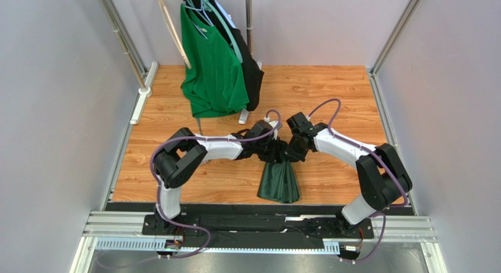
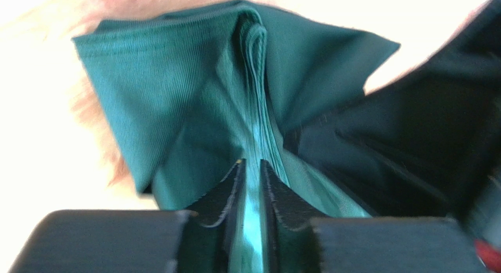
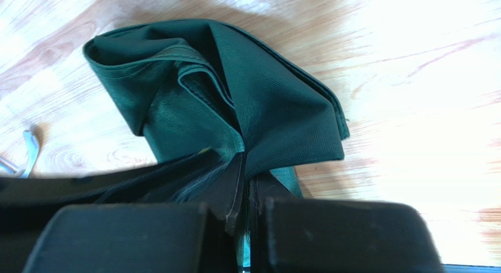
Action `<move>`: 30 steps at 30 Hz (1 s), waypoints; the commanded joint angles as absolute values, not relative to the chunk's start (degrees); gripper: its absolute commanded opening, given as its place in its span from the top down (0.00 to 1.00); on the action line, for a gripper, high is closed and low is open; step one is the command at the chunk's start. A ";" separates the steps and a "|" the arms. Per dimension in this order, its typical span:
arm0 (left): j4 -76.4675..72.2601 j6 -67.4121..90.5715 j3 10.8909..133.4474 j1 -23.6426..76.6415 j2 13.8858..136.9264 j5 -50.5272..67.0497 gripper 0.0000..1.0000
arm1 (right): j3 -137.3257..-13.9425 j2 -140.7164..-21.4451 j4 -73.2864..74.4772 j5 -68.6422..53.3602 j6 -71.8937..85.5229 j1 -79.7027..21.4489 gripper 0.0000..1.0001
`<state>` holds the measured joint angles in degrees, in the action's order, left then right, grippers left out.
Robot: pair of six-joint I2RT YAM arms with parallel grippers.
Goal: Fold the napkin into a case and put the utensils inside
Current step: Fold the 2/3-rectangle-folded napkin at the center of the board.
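The dark green napkin (image 1: 279, 183) hangs bunched from both grippers near the table's middle, and its lower end fans out on the wood towards the front edge. My left gripper (image 1: 274, 152) pinches several gathered folds of the napkin (image 2: 176, 96) between its jaws (image 2: 251, 162), which stand only narrowly apart. My right gripper (image 1: 290, 154) is shut on the napkin (image 3: 264, 108) at its top edge (image 3: 244, 158), right beside the left one. A bit of a shiny silver utensil (image 3: 26, 152) shows on the wood at the left edge of the right wrist view. It is mostly hidden in the top view.
A brighter green T-shirt (image 1: 214, 67) and a black garment (image 1: 253, 73) hang from a rack at the back, whose foot (image 1: 244, 116) stands just behind the left gripper. Grey walls enclose the wooden table (image 1: 341, 90) on both sides.
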<state>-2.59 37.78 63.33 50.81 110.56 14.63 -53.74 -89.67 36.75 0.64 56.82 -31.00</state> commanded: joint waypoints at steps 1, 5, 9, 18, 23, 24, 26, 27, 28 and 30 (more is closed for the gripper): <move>2.45 36.83 63.72 50.98 103.63 13.28 0.74 | -55.81 -89.56 38.32 3.78 56.69 -31.29 1.00; 8.25 33.76 64.07 50.80 99.24 9.68 0.70 | -56.25 -89.30 38.94 4.22 55.90 -31.20 1.00; 13.36 32.43 64.17 47.91 99.40 7.56 0.80 | -56.95 -89.74 39.64 4.04 55.37 -31.29 1.00; 9.49 32.43 64.77 46.58 105.99 7.56 0.87 | -59.59 -91.84 41.57 4.92 57.04 -31.82 1.00; 6.60 33.83 64.69 47.11 108.28 9.92 0.89 | -62.57 -93.69 44.03 6.41 58.62 -32.78 1.00; 6.07 34.10 64.69 47.54 108.63 10.11 0.89 | -63.01 -94.56 44.38 6.76 59.41 -33.13 1.00; 5.28 34.80 64.86 48.16 109.60 10.19 0.89 | -64.51 -95.44 45.35 7.20 60.20 -33.83 1.00; 5.27 34.98 64.86 48.51 109.86 10.20 0.89 | -64.95 -96.23 45.53 7.64 60.90 -34.01 1.00; 4.93 35.42 64.86 48.60 110.21 10.37 0.90 | -65.39 -96.85 46.14 7.91 61.26 -34.27 1.00; 4.13 35.68 64.69 48.69 110.21 10.64 0.90 | -66.44 -97.64 46.32 8.00 61.79 -34.71 1.00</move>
<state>6.07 34.63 63.59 47.75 108.57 9.63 -63.16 -96.16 44.40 5.52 58.83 -33.65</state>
